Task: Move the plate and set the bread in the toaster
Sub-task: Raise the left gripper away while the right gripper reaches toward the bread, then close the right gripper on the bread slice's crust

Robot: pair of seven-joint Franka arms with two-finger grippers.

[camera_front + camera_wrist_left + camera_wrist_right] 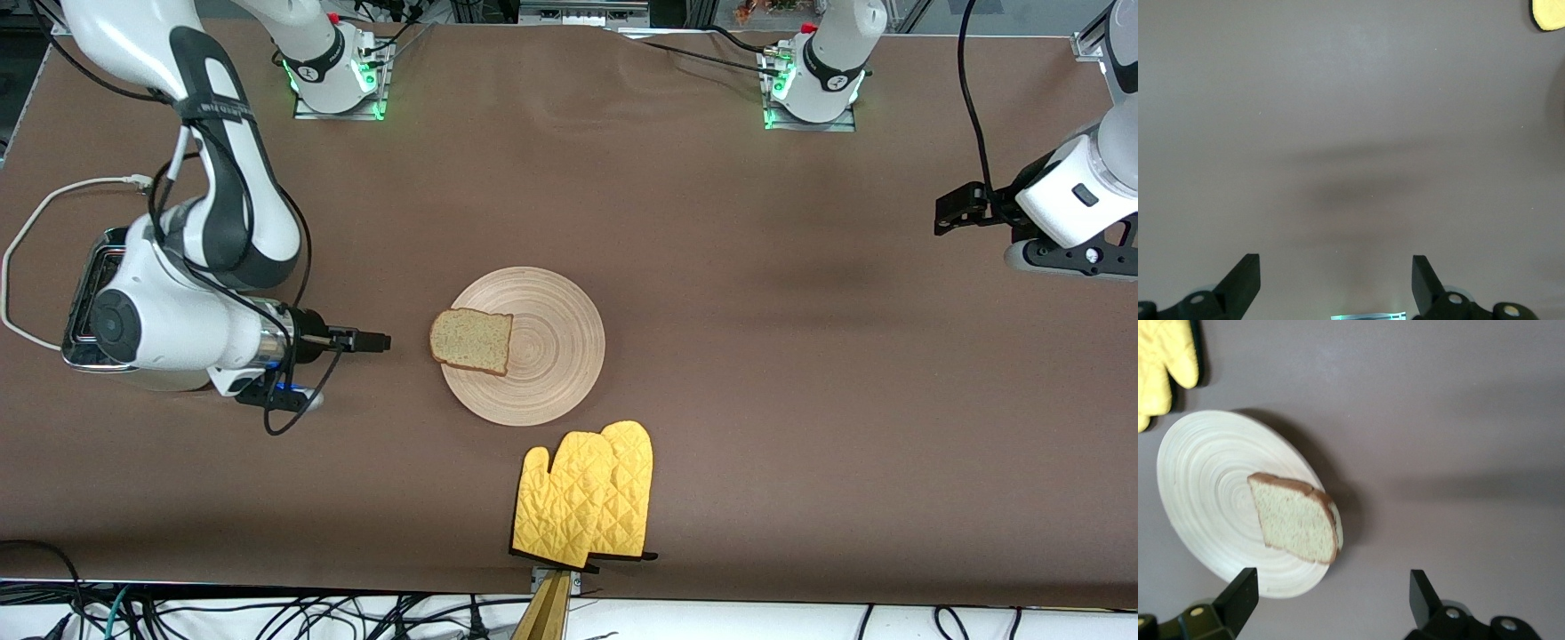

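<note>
Table (pixel 711 267) brown-clothed. Toaster (pixel 84 307) at right arm's end, mostly hidden under right arm. Plate (pixel 542 356) mid-table; bread (pixel 471 340) on its edge toward toaster, overhanging rim. Yellow mitts (pixel 587 498) nearer camera than plate. Right gripper (pixel 1331 600) between toaster and bread, fingers spread wide, empty. Left gripper (pixel 1336 283) waits at left arm's end, wide apart, empty.

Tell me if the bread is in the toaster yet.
Not yet. The bread lies flat on the plate, overhanging its rim toward the right arm's end, apart from the toaster.
</note>
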